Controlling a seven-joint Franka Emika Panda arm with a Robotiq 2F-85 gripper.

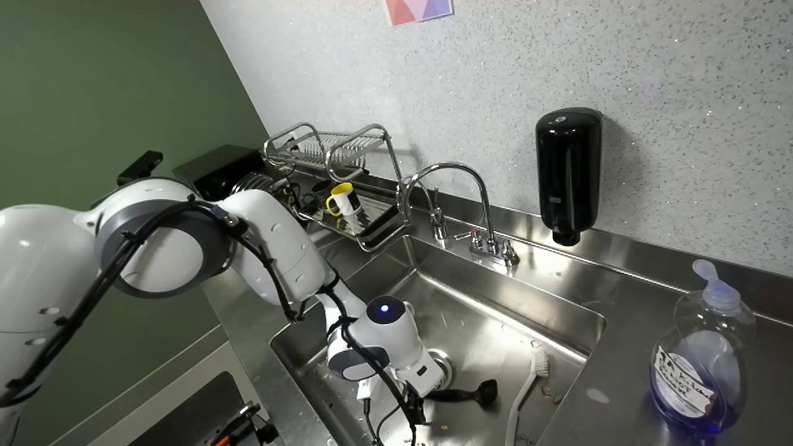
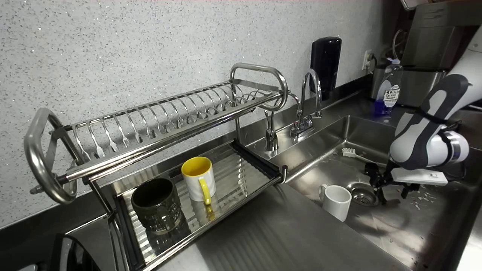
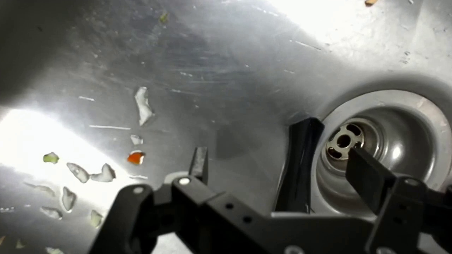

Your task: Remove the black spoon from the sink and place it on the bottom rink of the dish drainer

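The black spoon [image 1: 457, 395] lies on the floor of the stainless sink [image 1: 483, 322], beside the drain. In the wrist view its black handle [image 3: 300, 165] touches the drain's rim; the rest is hidden behind the gripper or out of frame. My gripper [image 3: 278, 158] is open and empty, low in the sink. Its fingers stand apart, one on each side of the handle. It also shows in both exterior views [image 1: 416, 406] [image 2: 393, 196]. The chrome dish drainer [image 2: 180, 132] stands beside the sink, also in an exterior view [image 1: 378, 210]. Its bottom tier [image 2: 235, 178] is a ribbed tray.
A white mug [image 2: 337, 203] and a white brush [image 1: 526, 390] are in the sink, with food scraps. A yellow-lined mug [image 2: 199, 184] and a dark mug [image 2: 157, 205] stand on the bottom tier. The faucet [image 1: 486, 204] arches at the sink's back edge. A soap bottle [image 1: 697, 371] stands on the counter.
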